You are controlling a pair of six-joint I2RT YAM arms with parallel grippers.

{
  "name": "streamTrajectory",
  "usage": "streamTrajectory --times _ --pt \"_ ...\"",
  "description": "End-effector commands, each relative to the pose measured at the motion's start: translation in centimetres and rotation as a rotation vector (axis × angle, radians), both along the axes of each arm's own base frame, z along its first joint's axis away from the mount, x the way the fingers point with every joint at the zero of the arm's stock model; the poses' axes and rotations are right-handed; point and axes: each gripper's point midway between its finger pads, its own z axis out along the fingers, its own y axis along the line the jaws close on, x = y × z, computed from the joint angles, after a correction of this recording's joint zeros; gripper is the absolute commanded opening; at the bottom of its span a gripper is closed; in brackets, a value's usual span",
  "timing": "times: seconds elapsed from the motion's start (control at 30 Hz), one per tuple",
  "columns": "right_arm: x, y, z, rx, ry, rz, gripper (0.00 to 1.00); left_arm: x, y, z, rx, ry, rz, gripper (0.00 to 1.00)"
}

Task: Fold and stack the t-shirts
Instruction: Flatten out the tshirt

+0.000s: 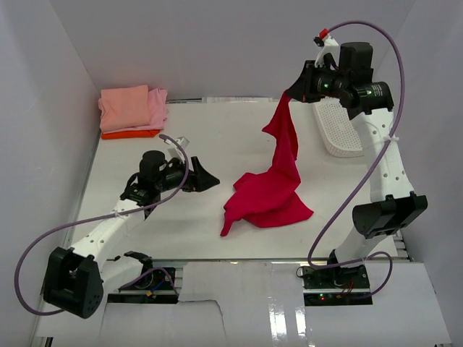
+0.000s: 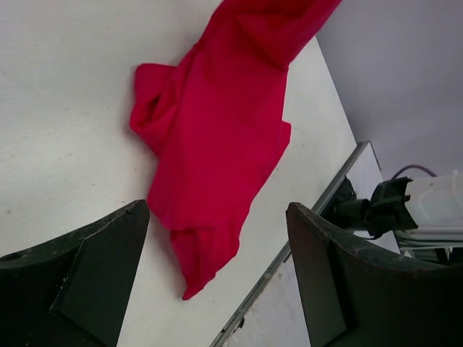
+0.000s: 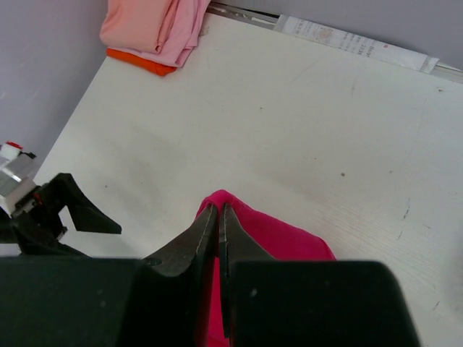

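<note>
Your right gripper [image 1: 291, 92] pinches one end of the red shirt [image 1: 269, 194] and holds it high. The rest of the shirt lies crumpled near the middle of the table [image 1: 202, 137]. Your left gripper [image 1: 205, 178] is spread wide beside it, holding nothing. The folded shirts [image 1: 133, 110] lie stacked in the far left corner.

Nothing here can actually be read. A white strip [image 3: 347, 37] lies along the far edge of the worktop [image 3: 289, 130] and carries faint small print, too tiny and blurred to make out. No brand, number or sign is legible elsewhere.
</note>
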Motion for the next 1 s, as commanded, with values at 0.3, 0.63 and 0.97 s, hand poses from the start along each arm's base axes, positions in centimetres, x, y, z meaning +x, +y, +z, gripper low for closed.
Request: streamTrajectory --times 0.3,0.63,0.97 --pt "0.3 -0.3 2.2 0.006 -0.041 -0.004 0.08 -2.9 -2.6 -7.0 0.066 0.085 -0.083 0.94" --pt "0.4 -0.1 1.7 0.009 -0.032 0.009 0.08 -3.9 -5.8 -12.0 0.134 0.22 -0.17 0.94" --pt "0.5 -0.1 0.8 -0.001 -0.019 0.007 0.08 -3.6 -8.5 -11.1 0.096 0.222 -0.241 0.53"
